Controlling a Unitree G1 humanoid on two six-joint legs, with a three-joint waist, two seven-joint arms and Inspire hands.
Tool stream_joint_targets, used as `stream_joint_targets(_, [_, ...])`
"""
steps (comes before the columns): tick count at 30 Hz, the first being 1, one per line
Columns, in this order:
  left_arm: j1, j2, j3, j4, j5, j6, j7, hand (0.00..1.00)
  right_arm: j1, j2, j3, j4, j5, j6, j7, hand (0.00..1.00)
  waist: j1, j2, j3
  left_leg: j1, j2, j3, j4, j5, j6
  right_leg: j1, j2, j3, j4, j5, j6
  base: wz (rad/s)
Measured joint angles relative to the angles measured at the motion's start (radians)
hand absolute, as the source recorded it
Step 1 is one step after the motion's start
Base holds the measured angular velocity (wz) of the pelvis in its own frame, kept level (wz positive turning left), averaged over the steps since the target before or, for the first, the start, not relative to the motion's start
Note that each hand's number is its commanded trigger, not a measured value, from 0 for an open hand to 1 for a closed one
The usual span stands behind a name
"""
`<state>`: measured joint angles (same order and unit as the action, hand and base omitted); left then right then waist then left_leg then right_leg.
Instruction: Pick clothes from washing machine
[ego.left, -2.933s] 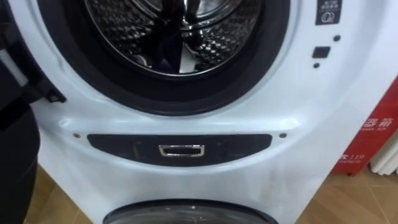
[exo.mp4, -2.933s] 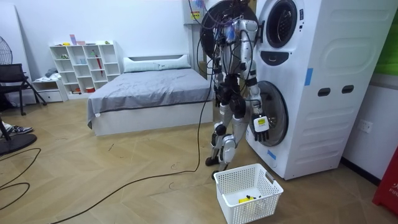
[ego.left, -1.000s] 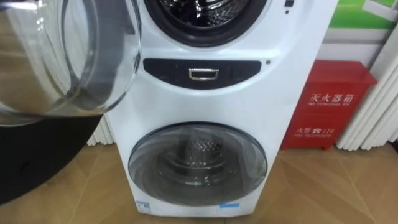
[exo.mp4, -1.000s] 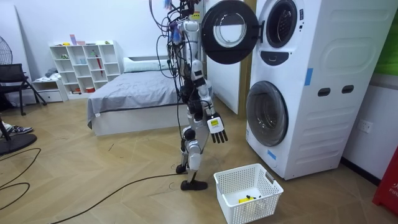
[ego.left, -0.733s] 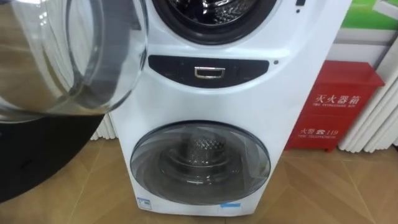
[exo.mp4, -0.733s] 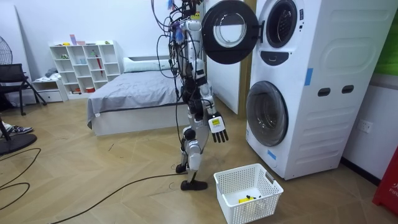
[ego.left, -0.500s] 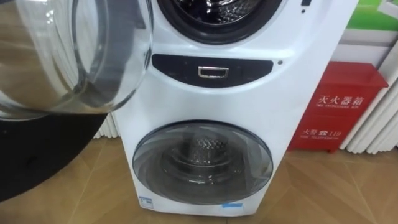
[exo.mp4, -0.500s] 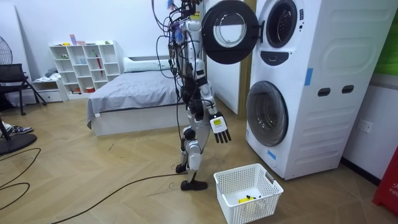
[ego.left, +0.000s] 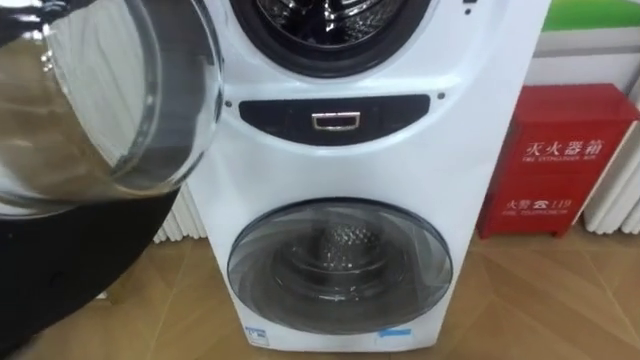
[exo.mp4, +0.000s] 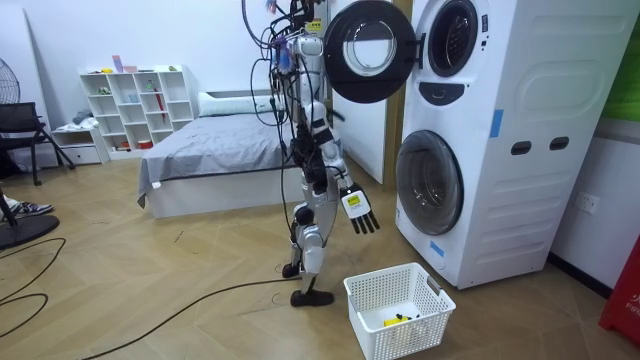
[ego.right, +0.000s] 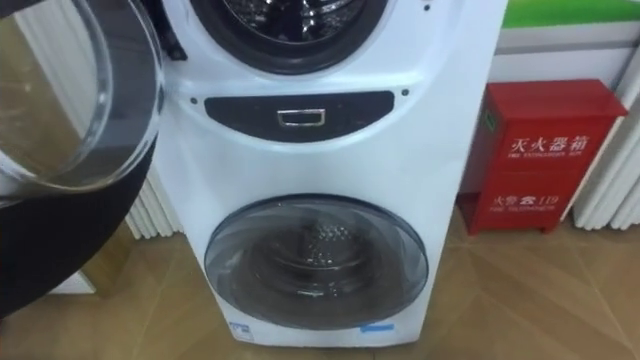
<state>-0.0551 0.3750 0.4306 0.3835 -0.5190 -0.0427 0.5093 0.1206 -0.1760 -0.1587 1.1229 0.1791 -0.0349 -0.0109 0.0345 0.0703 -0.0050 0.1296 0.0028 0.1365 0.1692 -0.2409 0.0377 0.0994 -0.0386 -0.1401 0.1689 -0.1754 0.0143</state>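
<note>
Before the stacked washer (ego.left: 400, 160), a step back from it on the wood floor (ego.left: 540, 300), the robot stood upright, facing the machine. Its right hand (exo.mp4: 358, 212) hung low out front, fingers straight and spread, holding nothing. An upper door (ego.left: 110, 100) stood swung wide, its glass bowl at the eye views' left, between the robot and the washer's left edge. Bare metal showed in the open drum (ego.left: 318, 18); whether clothes lay deeper inside could not be told. Below it, the lower door (ego.left: 340, 268) was shut. On the floor near that door sat a white basket (exo.mp4: 432, 291), beside the robot's feet, with something small and yellow in it. Right of the washer stood a red box (ego.left: 560, 160), and a bed (exo.mp4: 240, 140) lay behind the robot
</note>
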Motion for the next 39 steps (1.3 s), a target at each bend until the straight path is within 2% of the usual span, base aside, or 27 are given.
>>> stream_joint_targets(1, [0.010,0.007,0.005,-0.014,0.015,-0.010,-0.013,0.00,0.002,0.001,-0.001,-0.001,-0.008,0.000,0.000,0.00,0.000,0.000,0.0001,0.003,0.000,-0.003,-0.001,0.000,0.000,0.001,0.000,0.000,0.000,0.000,0.000,-0.12])
stream_joint_targets(3, [0.015,0.009,0.014,-0.088,0.032,0.010,0.013,0.00,0.019,0.004,-0.006,-0.008,-0.011,0.004,0.000,0.00,0.007,-0.001,0.0032,-0.003,0.000,-0.006,-0.002,0.000,0.000,-0.004,0.001,0.001,-0.002,0.000,0.000,0.04])
stream_joint_targets(7, [0.012,0.011,0.043,-0.187,0.032,0.024,0.051,0.00,0.022,0.009,-0.039,-0.011,-0.012,0.001,-0.002,0.00,0.007,-0.007,0.0015,-0.012,0.000,-0.030,0.003,0.000,0.000,-0.008,0.000,0.002,-0.003,0.000,0.000,0.22])
stream_joint_targets(10, [-0.016,0.029,0.070,-0.243,0.027,0.033,0.080,0.00,0.023,0.010,-0.050,-0.007,-0.050,0.005,0.004,0.00,0.007,-0.009,0.0070,-0.010,-0.004,-0.045,0.009,0.002,0.002,0.013,-0.003,0.017,-0.018,0.000,0.000,0.25])
stream_joint_targets(11, [-0.029,0.042,0.080,-0.256,0.020,0.033,0.088,0.00,0.018,0.010,-0.049,-0.007,-0.057,0.005,0.011,0.00,0.007,-0.008,0.0134,-0.011,-0.005,-0.050,0.016,0.002,0.003,0.016,-0.004,0.019,-0.018,0.000,0.000,0.16])
stream_joint_targets(12, [-0.043,0.046,0.081,-0.274,0.018,0.033,0.092,0.00,0.015,0.011,-0.038,-0.006,-0.063,0.008,0.021,0.00,0.007,-0.009,0.0164,-0.015,-0.006,-0.054,0.020,0.003,0.003,0.017,-0.005,0.012,-0.017,0.000,0.000,0.14])
stream_joint_targets(14, [-0.044,0.040,0.070,-0.299,0.017,0.033,0.092,0.00,0.005,0.012,-0.003,-0.006,-0.064,0.021,0.030,0.00,0.004,-0.010,0.0205,-0.021,-0.006,-0.058,0.023,0.005,0.004,0.014,-0.006,0.006,-0.016,0.000,0.000,0.12])
stream_joint_targets(16, [-0.044,0.009,0.055,-0.339,0.021,0.036,0.093,0.00,-0.005,0.015,0.027,-0.008,-0.066,0.037,0.050,0.00,-0.013,-0.014,0.0215,-0.043,-0.010,-0.076,0.028,0.008,0.007,0.006,-0.009,-0.006,-0.016,0.004,0.003,0.31])
stream_joint_targets(18, [-0.035,-0.092,-0.017,-0.437,0.056,0.035,0.093,0.00,-0.011,0.019,0.064,0.004,-0.062,0.048,0.068,0.00,-0.027,-0.025,0.0215,-0.056,-0.027,-0.113,0.021,0.035,0.015,0.005,-0.021,-0.004,-0.015,0.012,0.011,0.53])
stream_joint_targets(19, [-0.030,-0.122,-0.045,-0.463,0.070,0.033,0.092,0.00,-0.017,0.024,0.070,0.009,-0.064,0.052,0.069,0.00,-0.027,-0.031,0.0206,-0.055,-0.033,-0.118,0.013,0.042,0.018,0.005,-0.025,0.002,-0.016,0.012,0.011,0.37])
stream_joint_targets(20, [-0.015,-0.180,-0.115,-0.493,0.124,0.029,0.088,0.00,-0.034,0.032,0.093,0.014,-0.072,0.059,0.076,0.00,-0.026,-0.037,0.0218,-0.056,-0.038,-0.124,0.005,0.053,0.021,0.003,-0.030,0.001,-0.015,0.017,0.017,0.14])
stream_joint_targets(21, [0.010,-0.210,-0.210,-0.499,0.166,0.028,0.077,0.00,-0.060,0.035,0.137,0.016,-0.075,0.059,0.082,0.00,-0.027,-0.045,0.0220,-0.056,-0.040,-0.123,0.001,0.060,0.024,0.001,-0.032,0.001,-0.016,0.025,0.019,0.06])
stream_joint_targets(22, [0.016,-0.222,-0.262,-0.498,0.184,0.036,0.063,0.00,-0.074,0.037,0.161,0.017,-0.077,0.059,0.085,0.00,-0.028,-0.044,0.0258,-0.060,-0.040,-0.123,-0.001,0.062,0.025,-0.001,-0.032,0.001,-0.017,0.029,0.018,-0.05])
stream_joint_targets(23, [0.017,-0.244,-0.365,-0.492,0.224,0.052,0.032,0.00,-0.102,0.045,0.195,0.020,-0.082,0.059,0.090,0.00,-0.032,-0.055,0.0271,-0.071,-0.041,-0.121,-0.001,0.065,0.026,-0.011,-0.034,0.002,-0.017,0.036,0.019,-0.04])
stream_joint_targets(24, [0.017,-0.276,-0.447,-0.491,0.237,0.060,0.007,0.00,-0.132,0.055,0.217,0.024,-0.084,0.059,0.094,0.00,-0.050,-0.061,0.0265,-0.083,-0.042,-0.119,0.001,0.070,0.028,-0.021,-0.035,0.001,-0.018,0.045,0.021,-0.03])
stream_joint_targets(26, [0.015,-0.309,-0.516,-0.476,0.253,0.057,-0.035,0.00,-0.156,0.068,0.219,0.023,-0.088,0.057,0.100,0.00,-0.082,-0.064,0.0260,-0.089,-0.045,-0.112,0.002,0.075,0.032,-0.032,-0.038,0.005,-0.014,0.050,0.022,-0.13])
stream_joint_targets(27, [0.003,-0.306,-0.561,-0.433,0.246,0.056,-0.081,0.00,-0.158,0.070,0.221,0.021,-0.084,0.058,0.100,0.00,-0.096,-0.072,0.0306,-0.087,-0.045,-0.107,0.000,0.075,0.033,-0.033,-0.039,0.010,-0.012,0.051,0.022,-0.22])
stream_joint_targets(28, [-0.002,-0.306,-0.581,-0.407,0.245,0.056,-0.104,0.00,-0.158,0.071,0.227,0.021,-0.078,0.059,0.100,0.00,-0.105,-0.072,0.0314,-0.087,-0.044,-0.101,0.000,0.075,0.033,-0.034,-0.039,0.013,-0.011,0.051,0.022,-0.26])
stream_joint_targets(30, [-0.005,-0.305,-0.653,-0.348,0.245,0.072,-0.182,0.00,-0.157,0.074,0.244,0.020,-0.042,0.060,0.099,0.00,-0.136,-0.068,0.0264,-0.092,-0.039,-0.073,-0.002,0.075,0.033,-0.058,-0.037,0.029,0.002,0.053,0.021,-0.40])
stream_joint_targets(31, [-0.005,-0.305,-0.669,-0.338,0.246,0.074,-0.200,0.00,-0.157,0.075,0.252,0.019,-0.033,0.060,0.099,0.00,-0.138,-0.068,0.0258,-0.095,-0.036,-0.062,-0.003,0.075,0.033,-0.065,-0.036,0.031,0.005,0.054,0.020,-0.50])
stream_joint_targets(32, [-0.010,-0.307,-0.700,-0.305,0.245,0.076,-0.242,0.00,-0.153,0.079,0.257,0.019,-0.022,0.060,0.098,0.00,-0.143,-0.074,0.0290,-0.095,-0.032,-0.052,-0.004,0.074,0.030,-0.072,-0.031,0.042,0.005,0.056,0.017,-0.42])
stream_joint_targets(33, [-0.019,-0.308,-0.724,-0.269,0.244,0.085,-0.268,0.00,-0.145,0.080,0.257,0.019,0.000,0.060,0.097,0.00,-0.150,-0.083,0.0266,-0.092,-0.031,-0.037,-0.005,0.072,0.028,-0.079,-0.025,0.055,0.005,0.056,0.016,-0.41])
stream_joint_targets(35, [-0.019,-0.304,-0.752,-0.240,0.239,0.109,-0.314,0.00,-0.132,0.077,0.255,0.014,0.020,0.060,0.093,0.00,-0.155,-0.089,0.0244,-0.091,-0.026,-0.021,-0.007,0.068,0.023,-0.085,-0.020,0.056,0.003,0.058,0.014,-0.29])
stream_joint_targets(36, [-0.020,-0.304,-0.755,-0.212,0.239,0.111,-0.333,0.00,-0.127,0.075,0.256,0.014,0.030,0.060,0.089,0.00,-0.164,-0.090,0.0240,-0.083,-0.017,-0.013,-0.013,0.067,0.021,-0.083,-0.016,0.056,0.001,0.058,0.014,-0.21])
stream_joint_targets(39, [-0.019,-0.289,-0.772,-0.147,0.239,0.114,-0.358,0.00,-0.116,0.074,0.257,0.010,0.054,0.057,0.089,0.00,-0.168,-0.090,0.0222,-0.070,-0.014,0.000,-0.019,0.063,0.015,-0.082,-0.007,0.056,0.000,0.058,0.013,-0.17])
